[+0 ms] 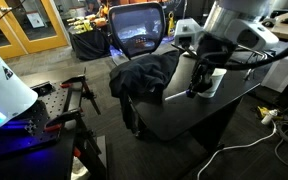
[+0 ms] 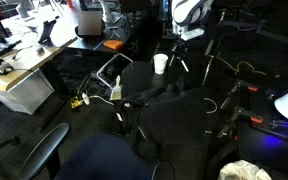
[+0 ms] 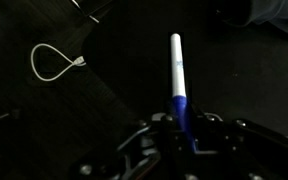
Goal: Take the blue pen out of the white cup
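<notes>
In the wrist view my gripper (image 3: 180,128) is shut on the blue pen (image 3: 178,75). The pen has a blue lower part and a white upper part and sticks straight out beyond the fingers over the dark table. The white cup (image 2: 160,63) stands upright on the black table in an exterior view, with my gripper (image 2: 182,42) above and just beside it. The cup does not show in the wrist view. In an exterior view my gripper (image 1: 198,86) hangs low over the black table (image 1: 184,110); the pen shows there as a thin white stick.
A dark jacket (image 1: 142,75) lies on the table's end in front of a mesh office chair (image 1: 138,30). A white cable loop (image 3: 50,62) lies on the floor. A tripod stands by the cup, and a tablet (image 2: 114,69) lies nearby.
</notes>
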Controlling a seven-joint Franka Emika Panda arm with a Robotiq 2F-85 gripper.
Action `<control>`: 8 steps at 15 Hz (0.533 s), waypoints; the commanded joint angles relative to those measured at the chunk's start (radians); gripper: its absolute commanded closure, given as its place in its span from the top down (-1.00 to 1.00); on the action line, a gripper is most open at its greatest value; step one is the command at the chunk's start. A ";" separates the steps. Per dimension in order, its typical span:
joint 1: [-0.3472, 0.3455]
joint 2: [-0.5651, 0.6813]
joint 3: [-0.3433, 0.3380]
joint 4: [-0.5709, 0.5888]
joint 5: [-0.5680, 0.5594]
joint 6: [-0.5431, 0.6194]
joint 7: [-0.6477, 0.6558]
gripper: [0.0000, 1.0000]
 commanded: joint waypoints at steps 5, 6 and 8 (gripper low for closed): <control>-0.026 0.122 0.033 0.117 0.022 0.008 -0.043 -0.91; -0.027 0.132 0.035 0.126 0.022 0.008 -0.043 -0.91; -0.026 0.158 0.035 0.151 0.020 0.008 -0.037 -0.91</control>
